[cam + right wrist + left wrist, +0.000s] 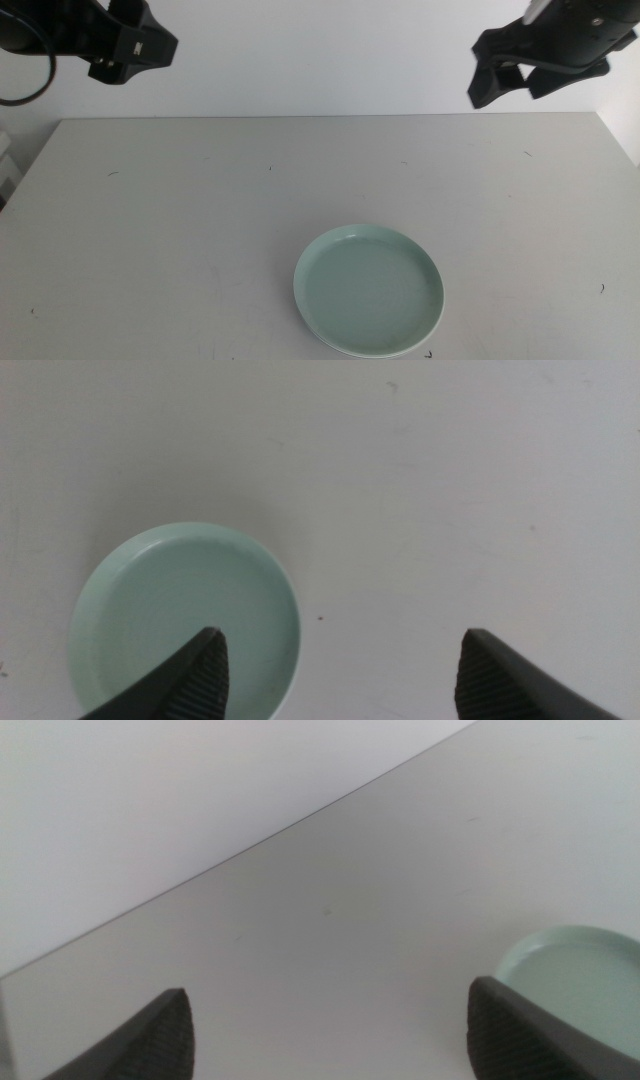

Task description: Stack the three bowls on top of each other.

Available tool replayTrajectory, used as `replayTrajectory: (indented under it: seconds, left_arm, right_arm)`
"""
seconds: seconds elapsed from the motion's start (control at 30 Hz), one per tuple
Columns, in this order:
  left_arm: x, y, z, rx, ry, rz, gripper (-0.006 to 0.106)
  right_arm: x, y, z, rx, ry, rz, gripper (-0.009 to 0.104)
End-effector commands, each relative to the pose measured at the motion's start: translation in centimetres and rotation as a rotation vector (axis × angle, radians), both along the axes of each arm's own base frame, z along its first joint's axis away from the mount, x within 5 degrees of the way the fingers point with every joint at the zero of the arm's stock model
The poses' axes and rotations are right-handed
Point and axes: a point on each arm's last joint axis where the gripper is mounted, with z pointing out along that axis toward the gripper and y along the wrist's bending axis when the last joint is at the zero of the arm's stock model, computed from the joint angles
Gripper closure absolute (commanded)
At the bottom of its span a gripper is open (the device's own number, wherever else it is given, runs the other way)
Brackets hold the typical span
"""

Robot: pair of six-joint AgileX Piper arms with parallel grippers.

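One mint green bowl [369, 291] shows on the grey table [180, 230], toward the near edge and a little right of the middle in the middle view; its inside is bare and its low rim runs round unbroken; at its near edge a thin pale rim peeps out from under it, so something white lies beneath, but how many bowls make up the pile cannot be told from any of the three views; counted plainly, one green bowl is seen whole, one sliver of a paler rim under it, and no bowl stands apart elsewhere on the table.

Two grippers are in sight, both raised well above the tabletop and well apart from the bowl; the left gripper [128, 50] hangs at the far left against the white wall [320, 50]; in its wrist view its two dark jaws stand wide apart with nothing between them, only bare table, and the green bowl [580, 980] shows just beside one jaw's tip; the right gripper [500, 75] hangs at the far right, also up by the wall; in its wrist view the two jaws are likewise spread wide and hold nothing; the green bowl [175, 610] lies below, partly behind one jaw, the other jaw over bare table.

The tabletop carries a few small dark specks and scuffs, scattered.
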Motion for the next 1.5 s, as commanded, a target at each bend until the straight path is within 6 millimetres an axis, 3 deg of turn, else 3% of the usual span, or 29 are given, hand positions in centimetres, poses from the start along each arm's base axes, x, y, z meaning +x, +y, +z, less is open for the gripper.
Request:
replayTrajectory:
  seconds: [0.0, 0.17, 0.27, 0.4, 0.57, 0.8, 1.13, 1.27, 1.47]
  left_arm:
    - [0.9, 1.0, 1.3, -0.010, -0.088, 0.148, 0.002]
    - [1.7, 3.0, 0.7, 0.036, -0.058, 0.312, 0.002]
    - [1.8, 5.1, 0.4, -0.006, -0.042, 0.399, 0.002]
    - [1.2, 7.8, -1.5, -0.056, 0.014, 0.458, 0.002]
    - [-0.6, 7.9, -3.2, -0.218, -0.073, 0.434, 0.002]
    - [-4.6, 7.9, -6.4, -0.312, -0.201, 0.455, 0.002]
    - [-14.5, 7.8, -9.3, -0.359, -0.465, 0.431, 0.002]
    - [-16.5, 7.9, -11.5, -0.365, -0.533, 0.428, 0.002]
    - [-17.2, 7.9, -14.1, -0.363, -0.555, 0.433, 0.002]
  right_arm:
    - [-1.2, -2.8, 3.4, 0.001, -0.121, -0.046, 0.038]
    - [-2.6, -6.7, 5.0, -0.010, -0.177, -0.120, 0.038]
    - [-4.0, -8.3, 5.4, -0.012, -0.231, -0.159, 0.038]
    - [-6.8, -9.1, 5.1, -0.003, -0.295, -0.185, 0.038]
    - [-10.4, -9.4, 3.8, 0.017, -0.435, -0.203, 0.038]
    - [-15.7, -10.1, 1.7, -0.027, -0.561, -0.200, 0.038]
    - [-23.3, -10.8, -3.2, -0.010, -0.822, -0.204, 0.038]
    - [-24.9, -10.9, -5.8, 0.003, -0.919, -0.215, 0.038]
    - [-25.8, -11.1, -8.9, 0.001, -1.024, -0.219, 0.038]
